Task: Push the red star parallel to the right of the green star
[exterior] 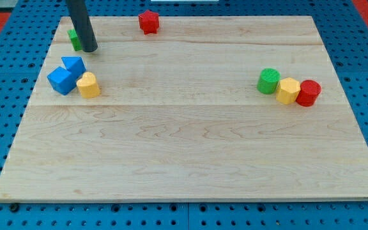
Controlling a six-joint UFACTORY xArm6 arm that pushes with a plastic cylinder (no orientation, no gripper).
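The red star (149, 21) lies near the view's top edge of the wooden board (190, 147), left of centre. The green star (73, 38) is at the view's top left, mostly hidden behind my rod. My tip (89, 49) rests on the board right against the green star's right side, well to the left of the red star.
Two blue blocks (61, 80) (74, 64) and a yellow block (89, 84) cluster below the tip at the left. At the right a green cylinder (268, 81), a yellow block (288, 91) and a red cylinder (309, 92) sit in a row.
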